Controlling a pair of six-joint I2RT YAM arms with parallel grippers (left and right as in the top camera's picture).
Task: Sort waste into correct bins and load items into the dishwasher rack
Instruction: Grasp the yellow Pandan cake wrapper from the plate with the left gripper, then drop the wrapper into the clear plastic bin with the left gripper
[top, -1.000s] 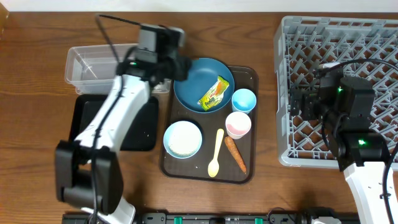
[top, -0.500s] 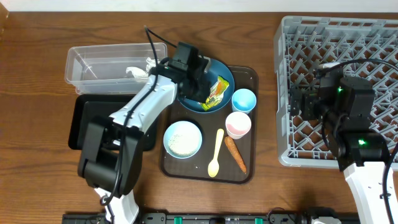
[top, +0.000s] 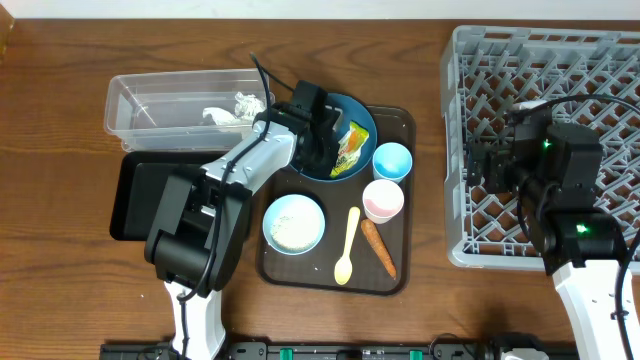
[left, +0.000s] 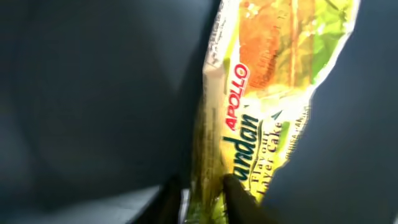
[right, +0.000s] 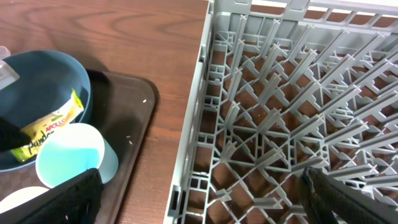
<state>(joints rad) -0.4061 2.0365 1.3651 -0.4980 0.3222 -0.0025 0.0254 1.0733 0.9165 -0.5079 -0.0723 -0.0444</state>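
Now the left end effector (left: 200, 200) is clamped on one end of the snack wrapper (left: 261, 93), which lies in the dark blue dish (top: 352, 110) on the brown tray (top: 400, 118); the right end effector (right: 202, 199), fingers apart, hovers over the left rim of the dishwasher rack (right: 280, 93).

wrapper (top: 345, 148) in dish (top: 358, 112), tissue (top: 230, 108) in tub (top: 125, 110) — left

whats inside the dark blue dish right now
A yellow-green snack wrapper lies in the dark blue dish. The left gripper straddles its edge; the arm hides part of the dish floor.
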